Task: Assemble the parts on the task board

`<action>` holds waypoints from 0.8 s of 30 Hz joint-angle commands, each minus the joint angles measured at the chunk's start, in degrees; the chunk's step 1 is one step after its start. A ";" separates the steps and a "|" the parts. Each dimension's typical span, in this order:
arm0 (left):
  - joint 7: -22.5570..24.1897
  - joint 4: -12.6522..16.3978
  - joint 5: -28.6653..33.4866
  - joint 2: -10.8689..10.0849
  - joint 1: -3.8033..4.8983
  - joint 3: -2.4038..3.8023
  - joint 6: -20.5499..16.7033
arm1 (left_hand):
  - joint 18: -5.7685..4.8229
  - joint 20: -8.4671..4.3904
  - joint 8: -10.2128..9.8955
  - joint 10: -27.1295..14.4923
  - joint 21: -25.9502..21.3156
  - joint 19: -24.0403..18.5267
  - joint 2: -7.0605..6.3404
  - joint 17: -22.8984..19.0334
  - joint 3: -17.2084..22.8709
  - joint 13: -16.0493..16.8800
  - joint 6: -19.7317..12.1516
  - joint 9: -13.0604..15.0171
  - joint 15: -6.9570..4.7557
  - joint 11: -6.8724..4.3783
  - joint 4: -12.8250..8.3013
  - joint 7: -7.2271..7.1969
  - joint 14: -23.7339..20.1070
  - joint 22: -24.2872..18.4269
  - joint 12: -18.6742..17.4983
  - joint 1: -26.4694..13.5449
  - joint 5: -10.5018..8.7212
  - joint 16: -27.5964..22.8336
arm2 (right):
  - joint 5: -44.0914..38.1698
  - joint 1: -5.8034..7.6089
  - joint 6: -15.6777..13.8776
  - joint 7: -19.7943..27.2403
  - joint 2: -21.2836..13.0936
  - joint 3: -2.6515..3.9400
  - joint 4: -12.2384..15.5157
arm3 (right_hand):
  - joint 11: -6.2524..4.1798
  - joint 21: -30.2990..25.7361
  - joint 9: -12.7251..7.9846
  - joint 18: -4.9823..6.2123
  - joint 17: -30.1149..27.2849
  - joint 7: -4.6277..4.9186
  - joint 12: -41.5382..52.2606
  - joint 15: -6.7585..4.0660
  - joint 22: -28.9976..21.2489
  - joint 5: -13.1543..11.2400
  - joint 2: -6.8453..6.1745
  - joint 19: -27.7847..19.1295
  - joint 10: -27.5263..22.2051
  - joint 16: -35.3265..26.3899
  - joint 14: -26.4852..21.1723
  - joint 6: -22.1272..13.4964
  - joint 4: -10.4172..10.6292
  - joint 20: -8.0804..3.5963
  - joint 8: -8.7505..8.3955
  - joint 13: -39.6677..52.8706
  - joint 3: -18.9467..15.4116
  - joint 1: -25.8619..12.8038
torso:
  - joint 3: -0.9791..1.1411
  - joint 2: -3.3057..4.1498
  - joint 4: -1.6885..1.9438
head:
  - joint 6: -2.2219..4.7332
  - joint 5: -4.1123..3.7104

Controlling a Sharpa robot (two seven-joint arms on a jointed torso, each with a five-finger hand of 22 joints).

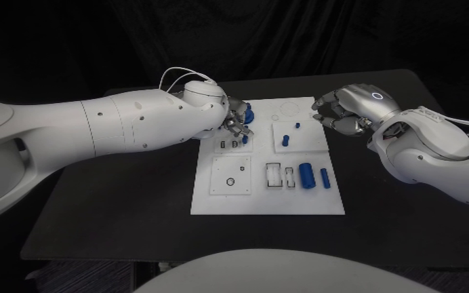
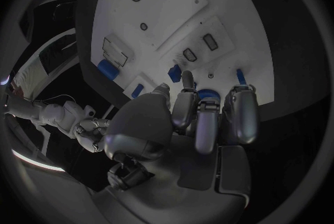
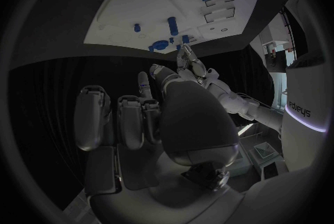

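Board: the white rectangular task board (image 1: 256,201) lies flat in the middle of the black table (image 1: 117,218), its long side running away from the robot.
Board recesses: near the front, two narrow upright slots with dark outlines (image 1: 281,176) sit side by side, pale inside; a raised white square panel (image 1: 232,173) to their left carries a small dark ring (image 1: 230,182).
Loose parts, front: two blue pieces lie beside the slots, a thick blue cylinder (image 1: 307,175) and a thinner blue rod (image 1: 324,178) just beside it, both lying lengthwise.
Loose parts, middle: a short blue peg (image 1: 285,140) and a tiny blue stud (image 1: 298,126) rest on the raised panel further back.
Loose part, far left: a round blue disc-like piece (image 1: 247,111) sits at the far left corner of the board, near the left hand's fingertips.
Left hand (image 1: 234,118): it is over the board's far left area, fingers curled together near the blue disc; the left wrist view shows blue between the fingertips (image 2: 206,93).
Right hand (image 1: 344,110): it hovers off the board's far right edge, fingers loosely curled and apart, holding nothing.
Table: black, with the board well inside its edges.
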 commanded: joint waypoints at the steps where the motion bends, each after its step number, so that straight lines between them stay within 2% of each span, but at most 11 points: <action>1: 0.09 -0.07 0.62 0.22 -0.17 0.05 0.61 | -0.98 0.11 -0.46 5.88 -0.27 -0.14 -0.25 15.07 0.44 17.80 0.49 0.14 -0.47 -0.47 -0.06 -0.01 5.95 0.03 17.44 0.06 0.47 0.37 | -0.17 0.09 0.39 -0.97 -0.04 0.04 0.13 | 0.33 -0.38 -0.03 -0.28 10.40 0.18 -0.06 0.42 11.16 0.49 0.05 1.34 5.82 -0.35 4.91 0.41 0.21 0.29 -0.33 14.84 0.16 0.13 | -0.08 -0.05 0.01 | 0.01 -0.06; 11: 0.79 -0.54 0.63 0.58 -0.54 0.04 0.43 | -0.88 0.05 -1.71 5.88 -0.61 -0.51 -0.34 15.07 0.94 17.80 0.44 -0.13 -0.49 -0.44 0.00 0.08 5.95 -0.34 17.44 0.33 0.78 0.37 | -0.17 0.09 0.26 -0.86 0.03 0.04 0.09 | 0.35 -0.58 -0.06 -0.24 10.41 0.19 -0.08 0.43 11.11 0.87 0.06 1.27 5.79 -0.34 4.91 0.43 0.25 0.31 -0.41 14.82 0.29 0.19 | -0.10 -0.02 -0.08 | 0.01 -0.10; 15: 1.23 -0.67 0.63 0.61 -0.63 0.04 0.16 | -0.87 0.05 -2.13 5.88 -0.68 -0.56 -0.33 15.07 1.15 17.80 0.55 -0.25 -0.48 -0.42 0.02 0.11 5.95 -0.38 17.44 0.40 0.98 0.37 | -0.17 0.09 0.38 -0.95 -0.02 0.04 0.12 | 0.36 -0.56 -0.06 -0.25 10.39 0.20 -0.12 0.44 11.12 1.04 0.09 1.28 5.76 -0.36 4.91 0.45 0.28 0.31 -0.45 14.78 0.35 0.19 | -0.14 -0.04 0.04 | 0.01 -0.32; 24: 1.66 -0.92 0.63 0.73 -0.78 0.04 0.60 | -0.85 0.05 -3.54 5.88 -0.91 -0.65 -0.62 15.07 2.13 17.80 1.35 -0.45 -0.48 -0.44 -0.04 0.06 5.95 -0.37 17.44 0.90 2.72 0.37 | -0.17 0.09 0.87 -1.26 0.06 0.04 0.08 | 0.36 -0.56 -0.06 -0.25 10.39 0.20 -0.12 0.44 11.12 1.04 0.09 1.28 5.76 -0.36 4.91 0.45 0.28 0.31 -0.45 14.78 0.35 0.19 | -0.15 -0.05 -0.06 | 0.01 -0.29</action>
